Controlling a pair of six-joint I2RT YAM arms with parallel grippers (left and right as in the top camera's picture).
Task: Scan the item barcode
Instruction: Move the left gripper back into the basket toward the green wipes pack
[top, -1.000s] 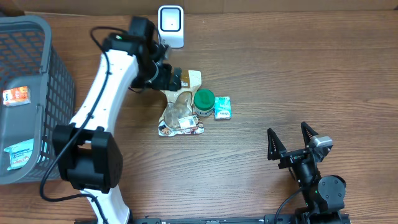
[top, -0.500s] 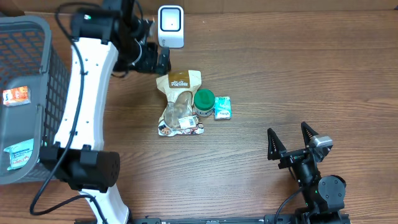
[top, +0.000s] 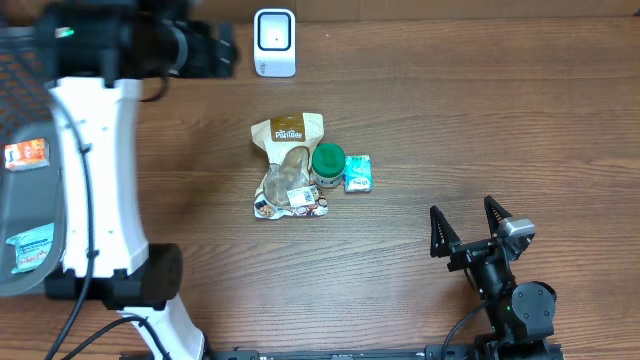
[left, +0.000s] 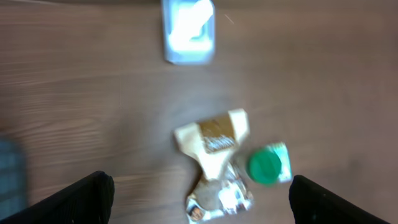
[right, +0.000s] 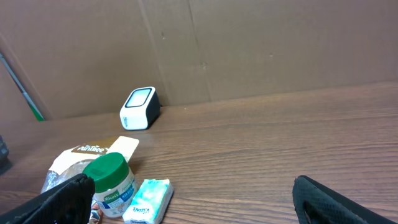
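Three items lie together mid-table: a brown and clear snack pouch (top: 290, 165), a green-lidded jar (top: 328, 160) and a teal tissue pack (top: 358, 173). The white barcode scanner (top: 274, 42) stands at the back edge. My left gripper (top: 207, 50) is blurred, high at the back left, just left of the scanner. Its wrist view looks down on the scanner (left: 188, 31), pouch (left: 214, 165) and jar lid (left: 264, 167); the left gripper (left: 200, 186) is open and empty. My right gripper (top: 470, 232) rests open at the front right, facing the jar (right: 111, 183) and tissue pack (right: 148, 200).
A grey mesh basket (top: 60, 60) stands at the far left with a couple of packets (top: 25, 153) inside. The left arm's white links (top: 95, 180) rise beside it. A cardboard wall (right: 249, 50) runs behind the scanner (right: 138, 107).
The left arm has swung up and to the left, away from the top of the pouch and past the scanner, with nothing in its gripper. The items and the right arm have not moved.
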